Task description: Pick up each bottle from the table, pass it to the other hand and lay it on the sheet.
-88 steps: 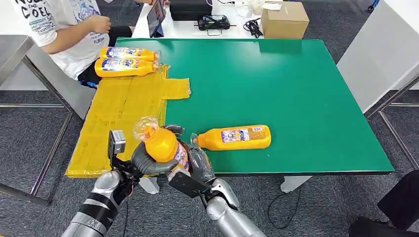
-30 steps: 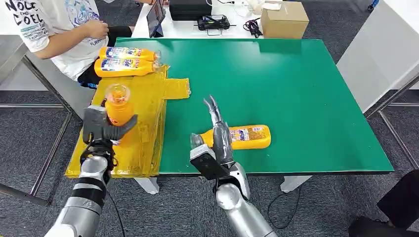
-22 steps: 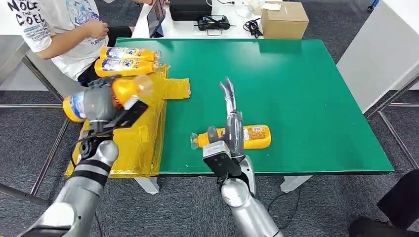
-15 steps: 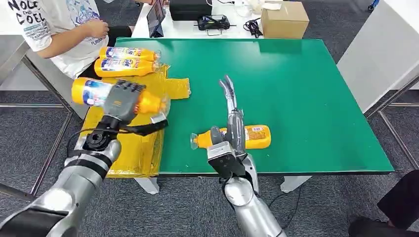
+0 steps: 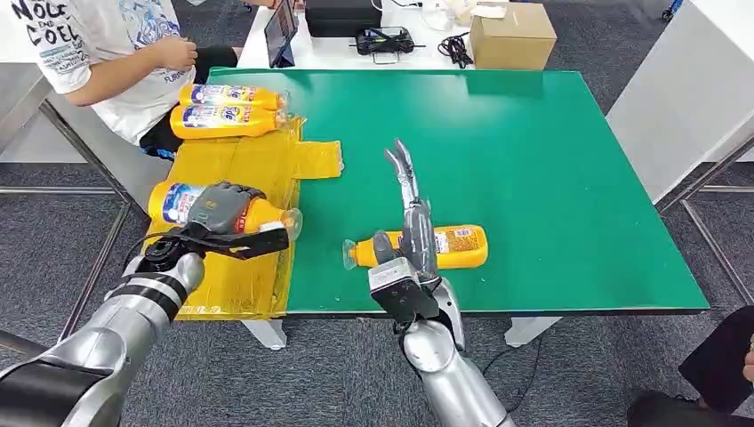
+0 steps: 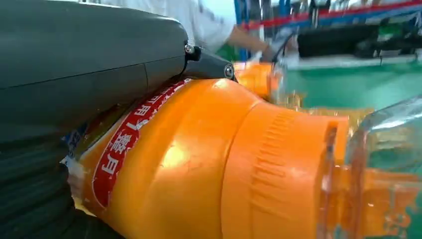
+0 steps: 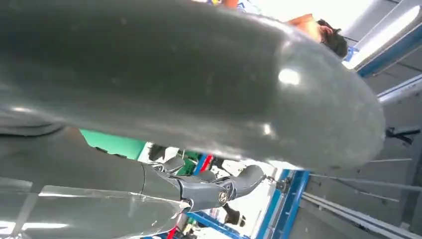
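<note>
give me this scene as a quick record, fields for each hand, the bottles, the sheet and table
left hand: grips held bottle, lying sideways low over the sheet
right hand: open, fingers stretched above the table bottle
placed bottles: two side by side at the sheet's far end
sheet: yellow, on the table's left edge
table: green
person: seated beyond the sheet

Left hand (image 5: 222,209) covers the middle of the held bottle (image 5: 258,215), label partly hidden | right hand (image 5: 411,233) masks part of the bottle on the counter (image 5: 449,247) | person (image 5: 107,44) cut off by the frame's top edge | bottle labels too small to read
</note>
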Robot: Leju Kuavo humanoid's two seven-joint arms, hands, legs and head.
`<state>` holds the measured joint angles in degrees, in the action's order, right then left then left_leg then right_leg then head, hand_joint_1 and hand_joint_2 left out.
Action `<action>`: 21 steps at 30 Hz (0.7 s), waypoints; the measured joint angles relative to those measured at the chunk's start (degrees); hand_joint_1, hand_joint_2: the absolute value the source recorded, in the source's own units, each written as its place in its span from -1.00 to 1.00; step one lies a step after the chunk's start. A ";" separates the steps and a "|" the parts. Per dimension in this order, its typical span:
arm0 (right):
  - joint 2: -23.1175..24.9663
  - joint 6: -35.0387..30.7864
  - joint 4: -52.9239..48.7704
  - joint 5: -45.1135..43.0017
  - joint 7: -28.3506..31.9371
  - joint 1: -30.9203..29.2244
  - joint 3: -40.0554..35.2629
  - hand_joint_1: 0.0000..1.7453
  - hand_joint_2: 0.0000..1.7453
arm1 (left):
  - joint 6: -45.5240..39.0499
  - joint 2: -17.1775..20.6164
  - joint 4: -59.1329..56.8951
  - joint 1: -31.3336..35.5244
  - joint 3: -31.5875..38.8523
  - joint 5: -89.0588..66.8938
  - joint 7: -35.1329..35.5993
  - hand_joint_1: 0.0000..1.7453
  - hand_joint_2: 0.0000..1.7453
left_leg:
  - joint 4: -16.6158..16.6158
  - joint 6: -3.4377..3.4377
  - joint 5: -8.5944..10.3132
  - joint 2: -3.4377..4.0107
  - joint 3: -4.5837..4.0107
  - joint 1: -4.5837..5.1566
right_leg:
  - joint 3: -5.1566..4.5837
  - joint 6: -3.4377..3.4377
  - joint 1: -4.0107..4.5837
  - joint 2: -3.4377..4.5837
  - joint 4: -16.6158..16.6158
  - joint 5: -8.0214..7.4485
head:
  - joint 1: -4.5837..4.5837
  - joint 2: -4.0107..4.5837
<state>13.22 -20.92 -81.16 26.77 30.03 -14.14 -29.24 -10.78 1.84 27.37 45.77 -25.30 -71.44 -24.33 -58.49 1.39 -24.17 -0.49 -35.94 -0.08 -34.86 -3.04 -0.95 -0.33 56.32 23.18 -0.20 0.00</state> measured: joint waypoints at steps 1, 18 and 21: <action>0.00 0.18 0.18 0.02 -0.02 -0.01 -0.09 -1.00 -1.00 | 0.86 0.07 -0.29 0.00 0.40 0.71 -0.26 1.00 1.00 | 0.00 0.00 0.00 0.00 0.00 0.00 | 0.00 0.00 0.00 0.00 0.00 0.00 | 0.02 0.00; 0.00 2.32 3.34 -0.02 -0.37 -0.22 -1.29 -1.00 -1.00 | 3.74 1.68 -3.92 -0.04 0.34 -3.99 4.74 1.00 1.00 | 0.00 0.00 0.00 0.00 0.00 0.00 | 0.00 0.00 0.00 0.00 0.01 0.00 | 0.00 0.00; 0.00 2.58 3.85 -0.02 -0.37 -0.23 -1.31 -1.00 -1.00 | 3.77 1.84 -4.66 -0.14 -0.47 -4.65 5.09 1.00 1.00 | 0.00 0.00 0.00 -0.01 0.00 0.00 | 0.00 0.00 0.00 0.00 0.01 0.00 | 0.00 0.00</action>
<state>13.22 -18.34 -77.31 26.75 29.66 -14.37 -30.56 -7.02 3.67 22.71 45.63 -25.77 -76.09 -19.23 -58.49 1.39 -24.17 -0.50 -35.94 -0.08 -34.86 -3.04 -0.95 -0.33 56.32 23.18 -0.20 0.00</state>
